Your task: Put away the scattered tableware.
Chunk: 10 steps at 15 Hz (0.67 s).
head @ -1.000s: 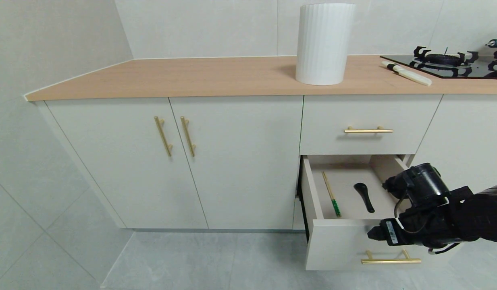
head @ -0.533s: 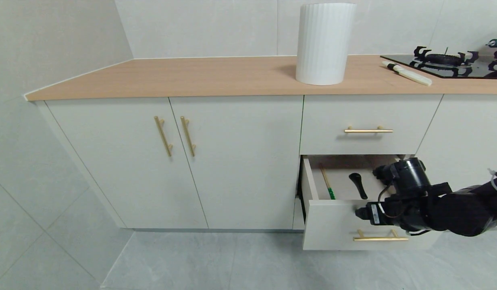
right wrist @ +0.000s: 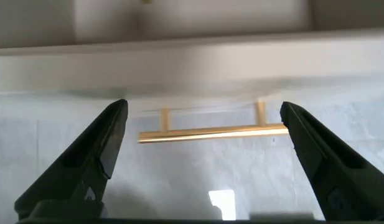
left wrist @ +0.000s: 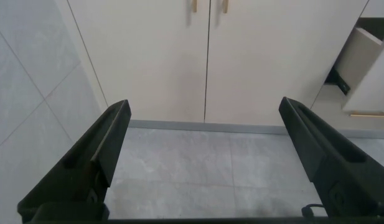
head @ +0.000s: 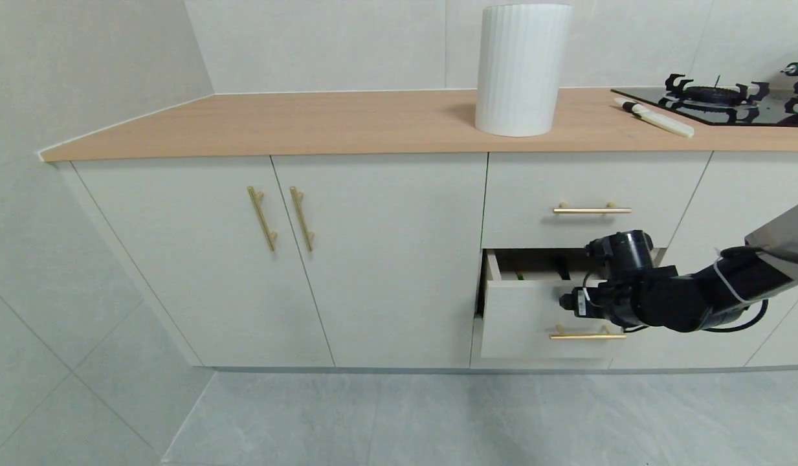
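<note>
Right end effector (head: 570, 303), fingers spread with nothing between them, sits at the front of the lower drawer (head: 521, 317), just above its gold handle (head: 586, 335). Left end effector (left wrist: 203, 109), likewise spread and empty, hangs over the floor before the cupboard doors. Within a second the drawer has gone from wide open to a narrow gap, so the chopsticks (head: 520, 276) and black spoon (head: 565, 275) inside barely show; that stowing looks nearly finished. Farther back, a white knife (head: 654, 118) lies out on the bench (head: 308, 123).

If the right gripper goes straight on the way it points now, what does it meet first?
Probably the gold bar handle of the white lower drawer, straight ahead of the open right gripper; depth is unclear.
</note>
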### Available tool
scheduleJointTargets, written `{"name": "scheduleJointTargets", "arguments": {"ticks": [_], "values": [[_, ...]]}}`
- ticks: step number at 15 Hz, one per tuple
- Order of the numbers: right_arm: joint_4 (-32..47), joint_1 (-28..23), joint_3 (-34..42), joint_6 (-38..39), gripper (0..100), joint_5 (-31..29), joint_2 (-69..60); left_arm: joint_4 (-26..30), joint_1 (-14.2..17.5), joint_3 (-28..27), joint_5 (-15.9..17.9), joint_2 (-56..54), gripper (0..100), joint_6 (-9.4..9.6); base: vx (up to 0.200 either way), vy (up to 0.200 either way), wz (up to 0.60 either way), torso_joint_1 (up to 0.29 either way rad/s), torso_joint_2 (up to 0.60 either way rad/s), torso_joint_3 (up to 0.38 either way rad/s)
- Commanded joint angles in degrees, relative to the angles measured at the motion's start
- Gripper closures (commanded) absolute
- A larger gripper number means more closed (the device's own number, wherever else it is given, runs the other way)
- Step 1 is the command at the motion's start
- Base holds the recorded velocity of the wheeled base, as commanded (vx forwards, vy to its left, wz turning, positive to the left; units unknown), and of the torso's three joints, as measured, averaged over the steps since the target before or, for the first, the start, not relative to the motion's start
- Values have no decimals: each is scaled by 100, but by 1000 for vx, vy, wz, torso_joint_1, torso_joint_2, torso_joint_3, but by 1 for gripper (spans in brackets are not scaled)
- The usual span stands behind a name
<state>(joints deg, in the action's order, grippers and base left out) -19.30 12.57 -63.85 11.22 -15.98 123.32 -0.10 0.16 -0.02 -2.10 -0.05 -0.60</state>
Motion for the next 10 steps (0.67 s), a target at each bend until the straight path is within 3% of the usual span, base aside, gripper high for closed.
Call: {"name": "scheduleJointTargets", "arguments": {"ticks": [1,10], "values": [[-188,-185,-294,-14,0,-89,465,-8,11,2,-1,5,0,-2,0,0,0,0,0,0],[-2113,-378,-321,-155,0,-406,1212,-8,2,2,-1,5,0,-2,0,0,0,0,0,0]]}}
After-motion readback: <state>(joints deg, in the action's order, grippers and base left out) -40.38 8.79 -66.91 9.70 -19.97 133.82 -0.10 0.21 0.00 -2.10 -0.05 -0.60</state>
